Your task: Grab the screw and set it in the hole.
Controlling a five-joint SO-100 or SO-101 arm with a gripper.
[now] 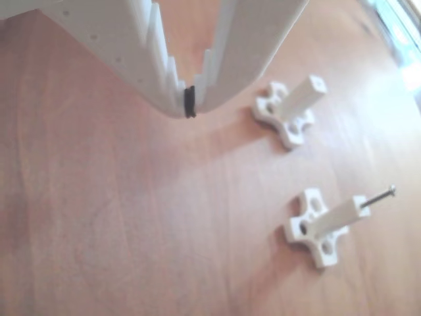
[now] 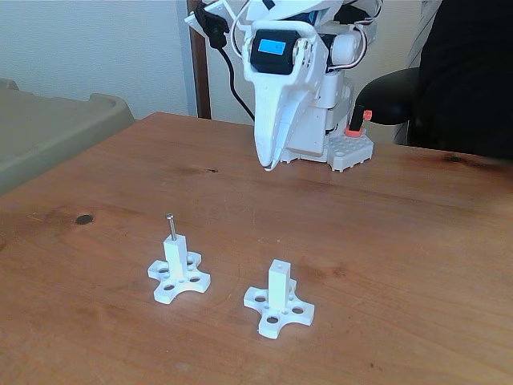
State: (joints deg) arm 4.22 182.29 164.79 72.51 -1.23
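We see the screw [image 2: 170, 226] standing in one post's [image 2: 176, 258] hole near the table's [image 2: 401, 241] front edge, while our pincer [image 2: 268, 166] hangs pressed together, empty, toward the back edge.

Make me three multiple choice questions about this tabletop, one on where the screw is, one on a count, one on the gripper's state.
1. Where is the screw?
A. flat on the table
B. standing in a post's top
C. in the gripper

2. How many white posts stand on the table?
A. one
B. two
C. three

3. The gripper is
A. shut, holding nothing
B. wide open
C. clamped on a post

Answers: 1 B, it sticks up from the left post in the fixed view. 2 B, the right post is the second. 3 A, fingertips meet with nothing between.
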